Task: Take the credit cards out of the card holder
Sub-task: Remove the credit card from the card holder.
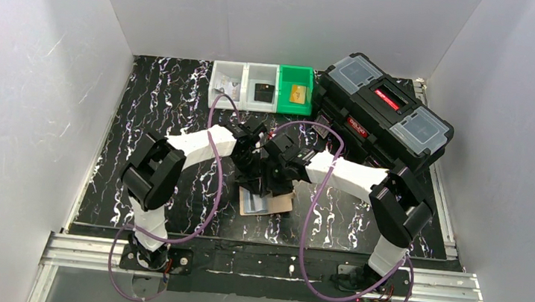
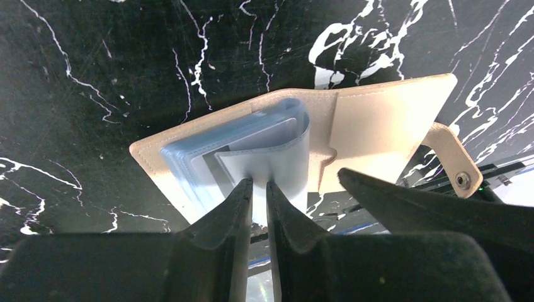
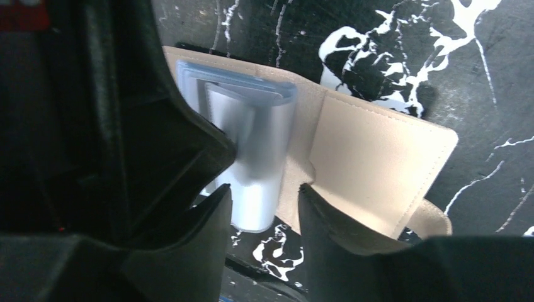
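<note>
The cream-beige card holder lies open on the black marbled table near the front centre. It also shows in the left wrist view and the right wrist view, with its snap tab at the right. A stack of pale blue translucent card pockets sits on its left half. My left gripper is shut on a pale blue leaf bent up from that stack; card or sleeve, I cannot tell. My right gripper is open, its fingers either side of the leaf.
A large black toolbox stands at the back right. Two white bins and a green bin stand at the back centre; a tan-gold flat item lies in the green one. Both arms crowd over the wallet.
</note>
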### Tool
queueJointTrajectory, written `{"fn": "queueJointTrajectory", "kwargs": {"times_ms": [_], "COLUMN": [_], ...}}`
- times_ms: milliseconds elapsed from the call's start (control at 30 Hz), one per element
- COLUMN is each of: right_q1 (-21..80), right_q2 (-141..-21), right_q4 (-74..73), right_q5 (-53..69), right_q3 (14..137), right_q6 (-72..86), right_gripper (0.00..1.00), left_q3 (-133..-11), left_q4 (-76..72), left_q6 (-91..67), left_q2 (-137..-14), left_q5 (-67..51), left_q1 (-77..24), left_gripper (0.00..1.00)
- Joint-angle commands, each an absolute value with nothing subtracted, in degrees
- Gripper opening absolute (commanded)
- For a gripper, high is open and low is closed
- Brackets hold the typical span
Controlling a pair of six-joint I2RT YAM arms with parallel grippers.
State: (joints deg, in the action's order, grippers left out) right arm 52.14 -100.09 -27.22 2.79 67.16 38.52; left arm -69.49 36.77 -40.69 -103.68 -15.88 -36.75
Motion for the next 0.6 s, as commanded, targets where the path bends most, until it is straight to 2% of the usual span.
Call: {"fn": "queueJointTrajectory", "kwargs": {"times_ms": [0, 67, 333, 500, 567], "right_q1": [52.1, 52.2, 53.7, 54.4, 54.6], "right_q2": [-97.9, -97.7, -98.4, -98.1, -97.9], "right_q4": [-27.4, -26.7, -27.5, -27.0, -26.6], "right_q5": [2.7, 3.3, 1.4, 1.2, 0.9], "right_q3": [66.0, 65.5, 66.1, 64.6, 64.2], "right_q6": [37.8, 37.9, 38.2, 37.7, 37.1], "right_gripper": [0.56, 0.59, 0.57, 0.69, 0.71], "left_q3": [-70.9, -70.9, -71.5, -71.9, -72.2], "left_q4": [37.6, 37.5, 37.8, 37.9, 38.1], "left_q6": [-41.3, -41.2, -40.4, -39.5, -38.9], "left_q2": [-103.7, -103.8, -103.7, -104.2, -104.5], "left_q5": [-15.7, -15.7, -16.5, -17.2, -17.8], "left_q1": [-37.3, -37.3, -37.3, -37.3, -37.3], "left_gripper": [0.13, 0.13, 0.13, 0.13, 0.13]}}
